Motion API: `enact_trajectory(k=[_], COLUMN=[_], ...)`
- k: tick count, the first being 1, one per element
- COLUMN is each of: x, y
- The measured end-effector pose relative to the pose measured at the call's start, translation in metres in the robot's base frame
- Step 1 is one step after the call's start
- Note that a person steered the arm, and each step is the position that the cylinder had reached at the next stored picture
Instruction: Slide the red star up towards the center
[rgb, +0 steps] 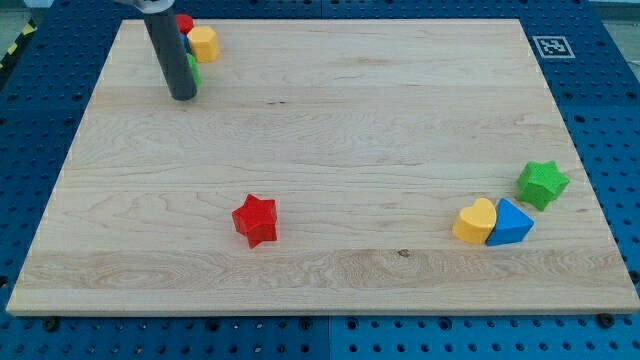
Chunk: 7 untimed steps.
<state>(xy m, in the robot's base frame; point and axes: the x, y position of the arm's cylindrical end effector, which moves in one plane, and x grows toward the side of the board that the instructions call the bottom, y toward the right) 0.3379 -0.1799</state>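
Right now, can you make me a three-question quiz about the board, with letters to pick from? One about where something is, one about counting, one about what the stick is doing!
1. Where is the red star?
A. bottom half, left of middle
B. top right corner
C. beside the green star

2. How many star-shaped blocks show clearly?
A. one
B. two
C. four

3. Is my tip touching the red star?
A. yes
B. no, it is far off at the top left
C. it is resting on top of it

Answers:
1 A, it lies alone low on the board.
2 B, the red star and the green star.
3 B, bare wood separates them.
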Motion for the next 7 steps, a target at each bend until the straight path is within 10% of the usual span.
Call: enact_trajectory(k=[2, 5, 7], x=[0.017, 0.267, 0.28], y=[-0.003, 0.032, 0.104])
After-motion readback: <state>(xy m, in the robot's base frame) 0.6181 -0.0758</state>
